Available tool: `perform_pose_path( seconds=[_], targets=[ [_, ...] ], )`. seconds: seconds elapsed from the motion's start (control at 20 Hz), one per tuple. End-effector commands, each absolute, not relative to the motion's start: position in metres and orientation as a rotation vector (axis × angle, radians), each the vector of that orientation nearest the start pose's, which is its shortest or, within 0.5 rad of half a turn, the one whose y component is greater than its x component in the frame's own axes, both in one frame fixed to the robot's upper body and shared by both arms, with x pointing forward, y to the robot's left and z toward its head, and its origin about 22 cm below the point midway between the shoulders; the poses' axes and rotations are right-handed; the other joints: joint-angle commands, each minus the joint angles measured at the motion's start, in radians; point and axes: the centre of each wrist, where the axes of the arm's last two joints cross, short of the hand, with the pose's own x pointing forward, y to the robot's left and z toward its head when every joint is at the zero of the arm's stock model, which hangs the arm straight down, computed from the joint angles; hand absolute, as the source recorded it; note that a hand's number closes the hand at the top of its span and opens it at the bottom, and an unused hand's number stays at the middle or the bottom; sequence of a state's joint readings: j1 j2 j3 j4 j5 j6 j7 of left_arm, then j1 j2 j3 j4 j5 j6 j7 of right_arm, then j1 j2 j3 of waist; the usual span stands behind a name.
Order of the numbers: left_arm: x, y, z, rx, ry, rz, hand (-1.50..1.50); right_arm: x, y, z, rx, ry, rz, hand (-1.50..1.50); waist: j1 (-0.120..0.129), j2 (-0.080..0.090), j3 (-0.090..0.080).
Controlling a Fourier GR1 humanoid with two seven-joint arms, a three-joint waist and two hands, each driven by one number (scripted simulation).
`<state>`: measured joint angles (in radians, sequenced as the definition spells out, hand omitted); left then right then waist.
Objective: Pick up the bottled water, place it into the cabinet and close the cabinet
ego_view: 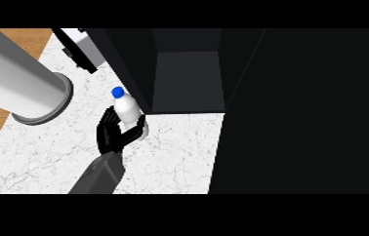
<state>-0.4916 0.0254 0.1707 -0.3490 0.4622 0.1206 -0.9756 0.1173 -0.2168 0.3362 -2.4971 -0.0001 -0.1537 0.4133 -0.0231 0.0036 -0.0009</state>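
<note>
Hand (113,132) curled round bottled water (128,109), at the cabinet's front edge.
White bottle, blue cap, held near upright above the white marbled table (166,152). Only one hand shows; which side, cannot tell. Beyond: open dark cabinet (189,79); grey cylinder (29,86) at left; wood floor (25,40) past the table edge.

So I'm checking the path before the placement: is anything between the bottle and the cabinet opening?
Nothing visible. The left hand holds the bottled water just left of the open cabinet, whose dark interior shows no objects.
</note>
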Motion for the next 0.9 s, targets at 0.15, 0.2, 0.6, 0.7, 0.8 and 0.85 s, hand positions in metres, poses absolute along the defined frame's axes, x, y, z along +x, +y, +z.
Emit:
perform_pose_path(
  seconds=[0.15, 0.2, 0.6, 0.7, 0.8, 0.85],
  targets=[
    [0.278, 0.213, -0.149, -0.095, -1.750, 0.155, 1.50, 0.113, -0.205, 0.190, 0.159, -1.960, 0.164, -1.50, -0.001, -0.003, 0.000],
    [0.278, 0.245, -0.146, -0.148, -1.723, 0.090, 1.50, 0.118, -0.211, 0.191, 0.148, -1.966, 0.161, -1.50, -0.003, 0.000, 0.000],
    [0.307, 0.181, -0.122, -0.377, -1.782, 0.138, 1.50, 0.117, -0.239, 0.191, 0.076, -1.973, 0.144, -1.50, 0.016, -0.007, 0.002],
    [0.303, 0.178, -0.123, -0.407, -1.776, 0.111, 1.50, 0.109, -0.244, 0.190, 0.074, -1.965, 0.129, -1.50, 0.005, -0.008, 0.002],
    [0.314, 0.172, -0.112, -0.398, -1.773, 0.137, 1.50, 0.118, -0.253, 0.183, 0.068, -1.946, 0.134, -1.50, 0.005, -0.006, 0.002],
    [0.315, 0.167, -0.103, -0.443, -1.766, 0.095, 1.50, 0.112, -0.245, 0.191, 0.043, -1.969, 0.111, -1.50, 0.020, -0.013, 0.003]
  ],
)
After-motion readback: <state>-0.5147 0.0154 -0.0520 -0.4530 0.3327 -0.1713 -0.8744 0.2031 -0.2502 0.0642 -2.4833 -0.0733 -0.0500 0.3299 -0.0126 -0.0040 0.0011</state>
